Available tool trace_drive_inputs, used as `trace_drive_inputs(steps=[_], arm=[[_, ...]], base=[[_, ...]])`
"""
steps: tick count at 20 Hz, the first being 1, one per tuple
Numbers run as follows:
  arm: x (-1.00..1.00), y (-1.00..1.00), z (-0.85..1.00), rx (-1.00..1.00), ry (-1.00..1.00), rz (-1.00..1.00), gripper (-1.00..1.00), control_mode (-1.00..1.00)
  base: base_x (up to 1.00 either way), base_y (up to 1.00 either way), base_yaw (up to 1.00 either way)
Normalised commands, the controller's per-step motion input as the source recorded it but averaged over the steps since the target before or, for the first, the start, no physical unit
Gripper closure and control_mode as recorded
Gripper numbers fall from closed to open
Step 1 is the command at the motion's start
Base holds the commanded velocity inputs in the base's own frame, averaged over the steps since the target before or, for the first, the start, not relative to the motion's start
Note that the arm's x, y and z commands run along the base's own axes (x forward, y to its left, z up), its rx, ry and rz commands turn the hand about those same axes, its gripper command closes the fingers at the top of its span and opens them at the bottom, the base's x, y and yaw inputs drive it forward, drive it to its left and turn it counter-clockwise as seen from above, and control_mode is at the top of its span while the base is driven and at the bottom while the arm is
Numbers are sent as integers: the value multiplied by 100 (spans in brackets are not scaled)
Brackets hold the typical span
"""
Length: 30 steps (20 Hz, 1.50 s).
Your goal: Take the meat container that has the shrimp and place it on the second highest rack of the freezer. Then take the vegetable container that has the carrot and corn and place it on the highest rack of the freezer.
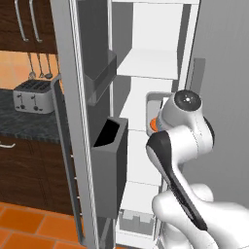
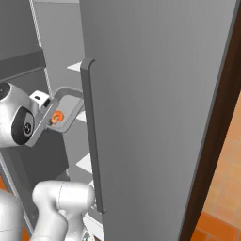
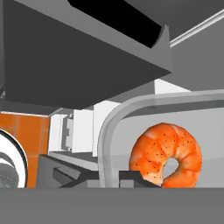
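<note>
I can read no writing anywhere: the freezer [image 1: 160, 63], its door bins [image 1: 108, 165] and the toaster [image 1: 33, 96] on the dark tabletop [image 1: 24, 124] carry no label or brand that I can make out.

Much is cut off. In the left base view my own arm covers most of the meat container [image 1: 151, 104]; only its grey left rim and a sliver of orange show beside my wrist, in front of the freezer's white interior. A white shelf [image 1: 146, 63] sits above that spot, but I cannot tell from these views which rack the container is level with. In the right base view the grey outer face of the freezer door with its long bar handle [image 2: 90, 136] blocks most of the interior, and only the white corners of shelves peek out to its left. In the hand view my fingertips are hard to separate from the dark shapes at the bottom edge.

My end effector [image 2: 47, 117] is closed tight on the near rim of the meat container, which hangs tilted in the air at the freezer's opening, touching no shelf that I can see. The shrimp [image 3: 166, 155], curled into an orange ring with dark specks, lies inside the tray against its rounded rim [image 3: 109, 131], just beyond my fingers.
</note>
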Motion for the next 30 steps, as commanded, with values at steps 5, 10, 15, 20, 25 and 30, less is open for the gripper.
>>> trace_drive_inputs(steps=[5,10,15,20,25,30], arm=[[89,-11,-37,0,3,0,100,-100],[83,-26,-27,0,1,0,100,-100],[76,-22,-29,0,0,0,100,-100],[68,-10,-30,0,0,-1,100,-100],[69,-2,-30,-2,0,-4,100,-100],[69,-6,-26,0,0,-4,100,-100]], base=[[0,0,0],[0,0,0],[0,0,0],[0,0,0],[0,0,0],[0,0,0]])
